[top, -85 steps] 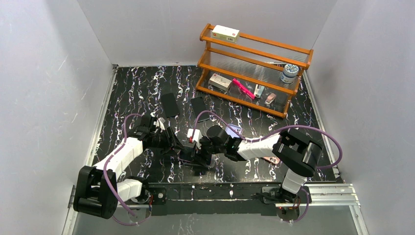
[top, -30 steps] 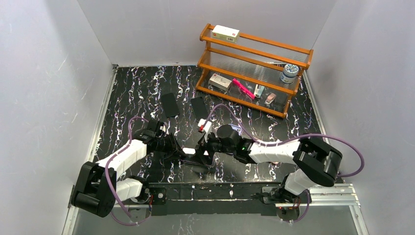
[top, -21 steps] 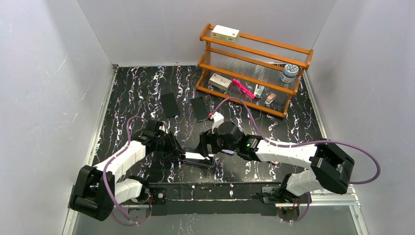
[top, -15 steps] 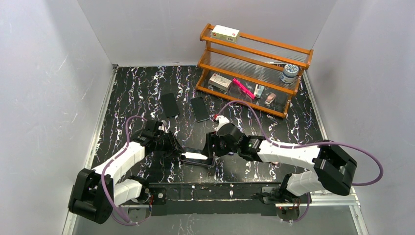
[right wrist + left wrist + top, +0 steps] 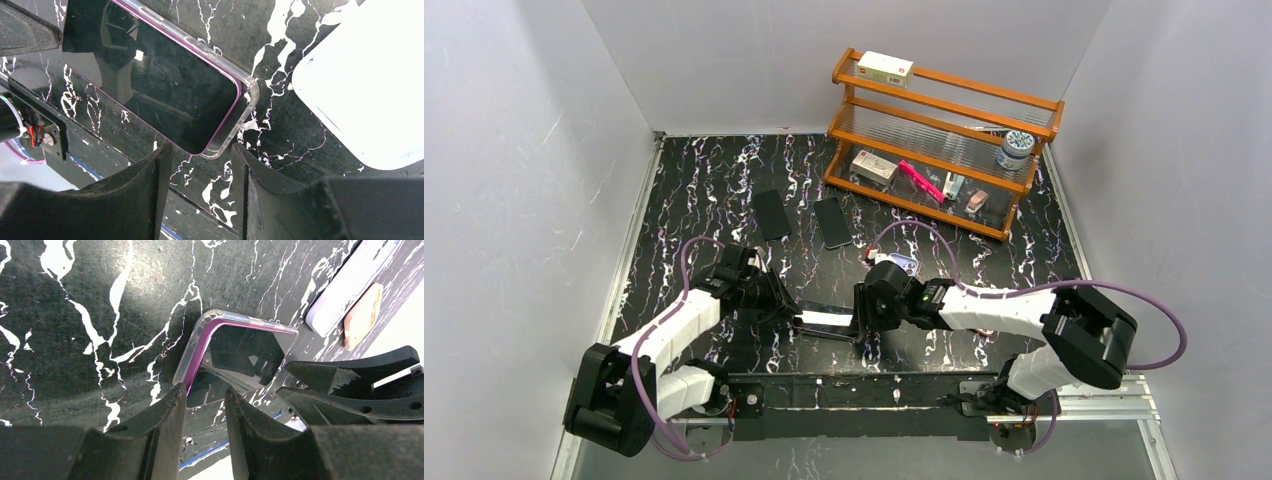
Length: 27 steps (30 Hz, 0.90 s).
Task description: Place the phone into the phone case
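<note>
**Now resting on phone case (image 5: pixel 248 95), flat on worktop (image 5: pixel 714 190)**

Shows phone (image 5: pixel 150 80) on top of the clear case, lying near the front edge. Finds left end effector (image 5: pixel 204 395) narrowly parted at one end, right end effector (image 5: pixel 200 152) parted wider at the other, neither clamping anything.

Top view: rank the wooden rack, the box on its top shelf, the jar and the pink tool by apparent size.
Largest: wooden rack.
Next: box and jar, too alike to rank.
Smallest: pink tool.
</note>
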### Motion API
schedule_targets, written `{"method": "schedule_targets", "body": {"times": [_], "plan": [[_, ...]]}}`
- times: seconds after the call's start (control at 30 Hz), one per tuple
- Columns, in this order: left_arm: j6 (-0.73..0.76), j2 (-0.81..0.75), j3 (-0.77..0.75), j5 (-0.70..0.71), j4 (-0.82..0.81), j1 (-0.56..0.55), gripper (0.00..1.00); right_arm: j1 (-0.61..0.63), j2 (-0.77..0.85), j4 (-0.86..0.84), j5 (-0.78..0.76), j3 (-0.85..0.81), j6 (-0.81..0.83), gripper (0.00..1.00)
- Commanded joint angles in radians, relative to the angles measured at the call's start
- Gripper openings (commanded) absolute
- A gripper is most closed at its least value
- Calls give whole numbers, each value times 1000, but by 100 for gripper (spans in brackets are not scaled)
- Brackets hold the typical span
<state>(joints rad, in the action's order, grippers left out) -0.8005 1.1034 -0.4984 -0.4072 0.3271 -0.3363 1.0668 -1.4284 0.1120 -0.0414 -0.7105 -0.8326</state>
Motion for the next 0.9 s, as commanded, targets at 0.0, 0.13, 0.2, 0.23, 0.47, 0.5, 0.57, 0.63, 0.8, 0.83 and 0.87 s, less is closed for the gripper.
{"method": "schedule_targets", "body": {"times": [0.0, 0.13, 0.2, 0.23, 0.47, 0.5, 0.57, 0.63, 0.8, 0.83, 0.87], "plan": [[18, 7, -2, -6, 34, -8, 32, -5, -18, 0, 12, -13, -25, 53], [14, 19, 1, -2, 31, -14, 29, -8, -28, -42, 28, 8, -28, 50], [8, 28, 5, -3, 27, -19, 27, -11, -34, -49, 34, 9, -28, 48], [4, 30, 9, -3, 22, -23, 27, -13, -36, -51, 35, 11, -28, 47], [-58, 31, 48, 10, -45, -53, 21, -28, -47, -73, 65, 30, -37, 42], [-65, 36, 52, 8, -52, -59, 20, -28, -48, -75, 70, 33, -38, 41], [-79, 46, 58, 17, -73, -74, 19, -31, -50, -79, 72, 38, -39, 40], [-87, 54, 62, 27, -89, -87, 19, -32, -53, -82, 72, 41, -37, 39], [-89, 73, 59, 51, -106, -96, 19, -36, -72, -93, 84, 47, -34, 36], [-89, 72, 54, 56, -106, -95, 20, -36, -75, -94, 87, 45, -34, 35], [-89, 72, 49, 61, -106, -95, 22, -36, -76, -93, 89, 43, -34, 35]]}}
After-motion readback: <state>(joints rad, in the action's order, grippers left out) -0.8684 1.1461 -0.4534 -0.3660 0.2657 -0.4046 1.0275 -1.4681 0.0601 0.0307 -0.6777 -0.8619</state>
